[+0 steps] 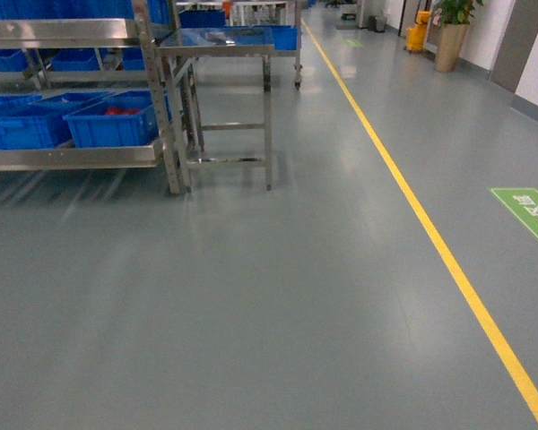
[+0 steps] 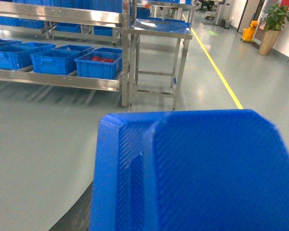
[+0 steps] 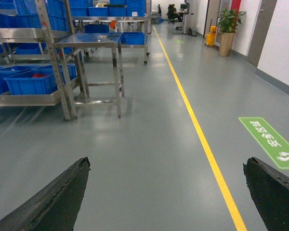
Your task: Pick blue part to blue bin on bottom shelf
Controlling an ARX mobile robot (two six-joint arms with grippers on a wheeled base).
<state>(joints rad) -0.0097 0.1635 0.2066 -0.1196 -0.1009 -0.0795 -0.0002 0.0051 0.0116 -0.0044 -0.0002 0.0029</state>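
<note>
Your left wrist view is filled by a blue part [image 2: 192, 173]; whether the left fingers grasp it, you cannot tell. Your right fingers [image 3: 53, 202] stand spread wide, released. The bottom shelf [image 1: 72, 157] carries blue bins [image 1: 112, 125] at far left. A green floor sign [image 3: 269, 142] bears white characters, unreadable here.

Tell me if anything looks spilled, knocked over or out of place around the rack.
Nothing stands out. The blue bins sit squarely on the bottom shelf, and the floor shows no spill.
</note>
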